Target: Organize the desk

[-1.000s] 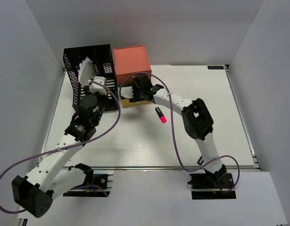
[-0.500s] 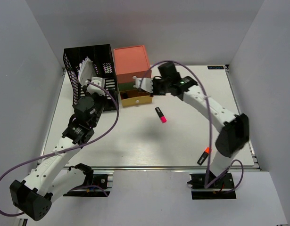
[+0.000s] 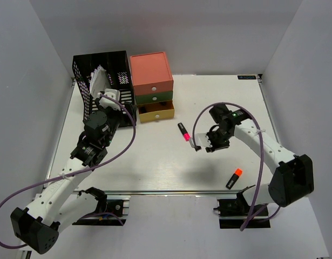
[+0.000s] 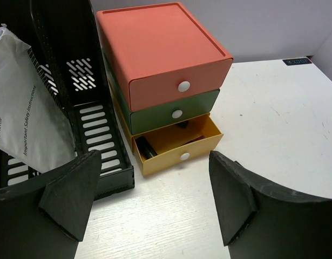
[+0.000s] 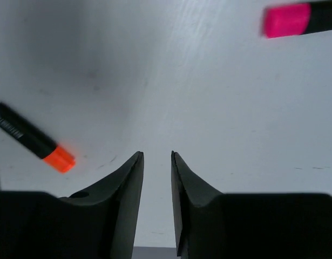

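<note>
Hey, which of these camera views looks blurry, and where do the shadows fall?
Right wrist view: the pink marker and orange marker are smeared, and a grey shadow darkens the desk at upper left. Left wrist view: the drawer unit is crisp. Top view: even light, a faint shadow beneath the right arm.

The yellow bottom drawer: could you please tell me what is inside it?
The yellow drawer is partly pulled out, and dark marker-like items lie in it. Its rear is covered by the green drawer above, so anything there cannot be seen.
</note>
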Motion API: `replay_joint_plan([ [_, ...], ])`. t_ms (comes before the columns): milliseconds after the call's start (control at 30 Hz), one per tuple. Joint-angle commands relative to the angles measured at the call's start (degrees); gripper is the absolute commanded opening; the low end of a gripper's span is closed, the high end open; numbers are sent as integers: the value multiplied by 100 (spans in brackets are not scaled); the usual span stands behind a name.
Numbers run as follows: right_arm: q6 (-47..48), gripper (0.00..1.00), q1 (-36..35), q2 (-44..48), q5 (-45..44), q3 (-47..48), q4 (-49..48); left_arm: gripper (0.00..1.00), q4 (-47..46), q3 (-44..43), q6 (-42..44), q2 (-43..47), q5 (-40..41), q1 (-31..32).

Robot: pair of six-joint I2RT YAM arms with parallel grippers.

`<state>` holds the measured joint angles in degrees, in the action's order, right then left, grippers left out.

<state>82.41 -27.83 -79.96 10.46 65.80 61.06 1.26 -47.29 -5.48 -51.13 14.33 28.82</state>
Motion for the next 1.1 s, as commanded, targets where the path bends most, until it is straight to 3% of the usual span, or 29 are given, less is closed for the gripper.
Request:
replay_joint_plan([
  [0, 898, 35, 120, 400, -79, -382, 1057, 90, -82, 79, -50, 121, -62, -8],
  [400, 2489, 40, 401, 1712, -333, -1780, 1374, 90, -82, 88, -24, 95, -62, -8],
  [600, 2622, 43, 437, 1949, -642, -2650, 987, 90, -82, 97, 2, 121, -62, -8],
  [633, 2640, 51, 419, 1984, -668, -2808, 796, 90, -73, 88, 3, 121, -70, -8],
  [800, 2648, 52, 437, 1976, -896, -3126, 434, 90, -82, 88, -6, 113, -70, -8],
  [833, 2640, 63, 446, 1976, -888, -3161, 364, 90, -82, 88, 3, 121, -70, -8],
  [1067, 2675, 62, 437, 2090, -1011, -3741, -524, 90, -82, 97, 11, 121, -35, -8],
])
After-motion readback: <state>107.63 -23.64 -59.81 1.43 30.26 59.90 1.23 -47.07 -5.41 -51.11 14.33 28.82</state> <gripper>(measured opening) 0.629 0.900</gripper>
